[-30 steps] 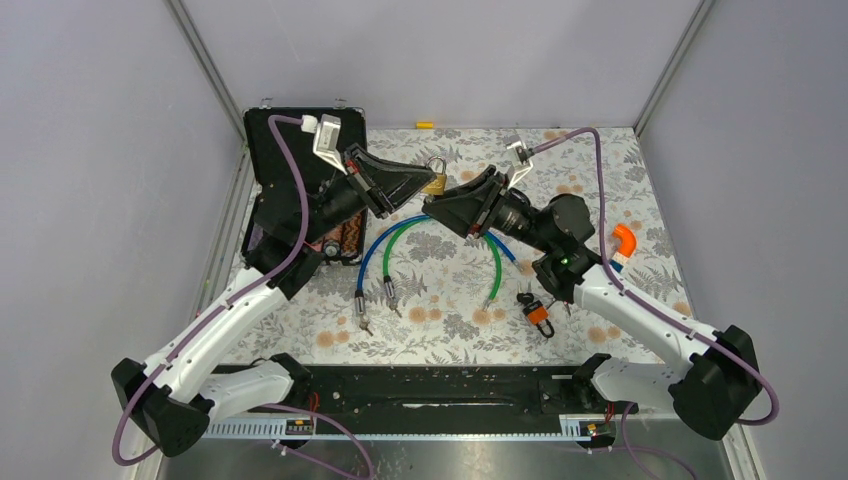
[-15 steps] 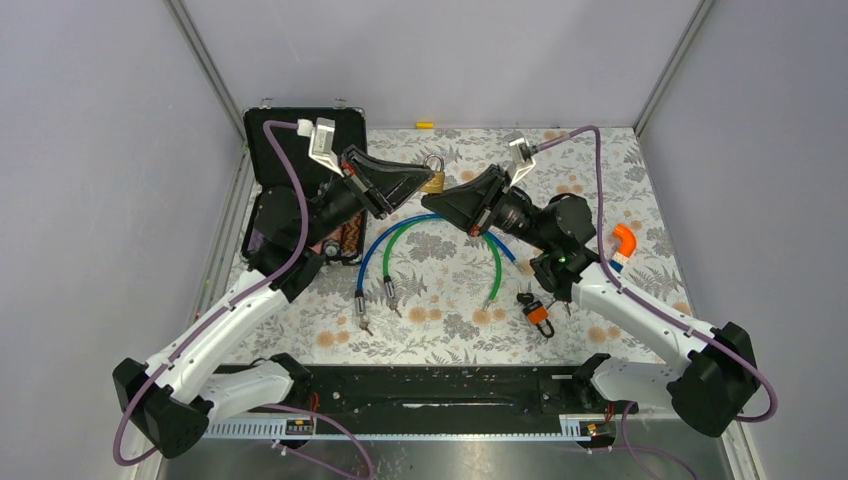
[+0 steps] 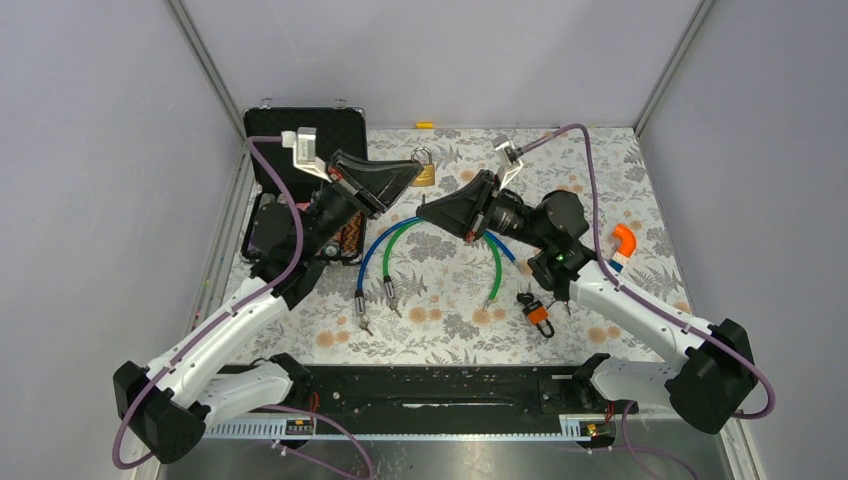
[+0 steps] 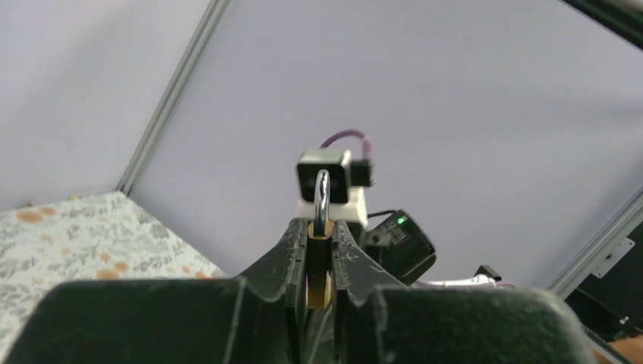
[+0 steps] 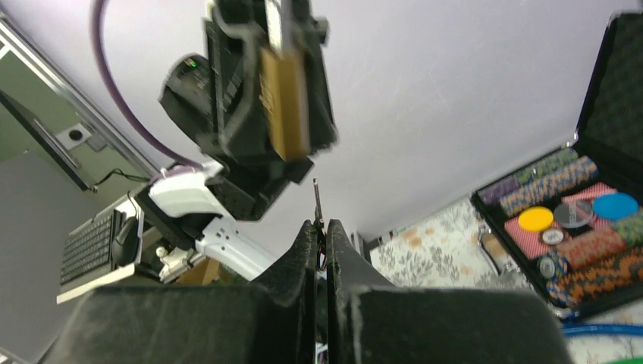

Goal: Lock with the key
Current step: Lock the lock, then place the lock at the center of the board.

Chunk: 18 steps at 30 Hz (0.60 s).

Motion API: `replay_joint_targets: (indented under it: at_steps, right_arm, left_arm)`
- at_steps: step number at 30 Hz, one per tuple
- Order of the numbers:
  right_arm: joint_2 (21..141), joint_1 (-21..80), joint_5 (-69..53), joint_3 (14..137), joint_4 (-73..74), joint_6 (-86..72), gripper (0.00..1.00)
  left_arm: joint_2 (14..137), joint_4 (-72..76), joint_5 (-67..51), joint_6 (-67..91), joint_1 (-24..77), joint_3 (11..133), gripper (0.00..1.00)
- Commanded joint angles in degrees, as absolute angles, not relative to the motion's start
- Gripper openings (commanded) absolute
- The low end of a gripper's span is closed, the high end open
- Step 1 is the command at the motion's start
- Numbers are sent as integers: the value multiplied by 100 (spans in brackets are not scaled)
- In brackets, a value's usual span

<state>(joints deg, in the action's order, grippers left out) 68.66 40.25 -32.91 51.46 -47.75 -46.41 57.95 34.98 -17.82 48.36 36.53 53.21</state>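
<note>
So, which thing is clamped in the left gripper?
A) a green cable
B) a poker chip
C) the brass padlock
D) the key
C: the left wrist view shows the brass padlock squeezed between the fingers of the left gripper, with its shackle pointing out past the tips.

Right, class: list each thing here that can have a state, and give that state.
left gripper: shut on the padlock.
padlock: clamped, no key in it.
right gripper: shut on the key.
key: gripped, blade short of the padlock.
case: lid open.
</note>
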Motion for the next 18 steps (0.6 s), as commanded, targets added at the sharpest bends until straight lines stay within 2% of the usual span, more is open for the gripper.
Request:
replay_joint_targets:
  at_steps: [1,4,11,18]
  right_arm:
    - [6893,4047,-4006,5366,-4068,-4152,0]
    - [6749,4045,-4179,5397,-3222,-3612,0]
    - [6563,3867,-2900,5533,-1755,-3006,0]
    - [7446,3213,-1706,6145,-807,-3070,0]
  left_arm:
    - [5469,4344,-1415,4758,3656,5452,0]
    - [5392,4181,-1257,4558,3656,5477,0]
    - [5573,2846,-806,3990,3649,5759,0]
    - [6850,1080,-104,3412,3488,6485,0]
